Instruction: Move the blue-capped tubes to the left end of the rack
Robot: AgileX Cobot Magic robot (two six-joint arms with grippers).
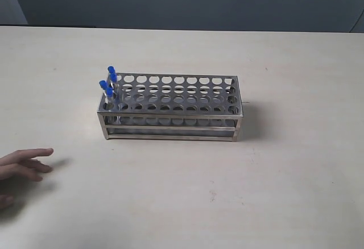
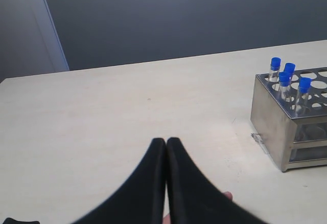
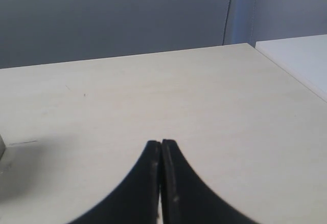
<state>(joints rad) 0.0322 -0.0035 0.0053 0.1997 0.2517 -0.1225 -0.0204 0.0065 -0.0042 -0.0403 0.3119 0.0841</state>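
Observation:
The shiny metal rack (image 1: 170,108) stands in the middle of the table. Several blue-capped tubes (image 1: 108,84) stand upright in the holes at its left end. The left wrist view shows that end of the rack (image 2: 273,121) with the blue-capped tubes (image 2: 288,78) in it. My left gripper (image 2: 166,141) is shut and empty, well away from the rack. My right gripper (image 3: 161,143) is shut and empty over bare table. Neither gripper shows in the exterior view.
A person's hand (image 1: 23,166) rests on the table at the near left edge, and its fingertips (image 2: 227,197) show under my left gripper. The table's far edges (image 3: 286,70) show in the right wrist view.

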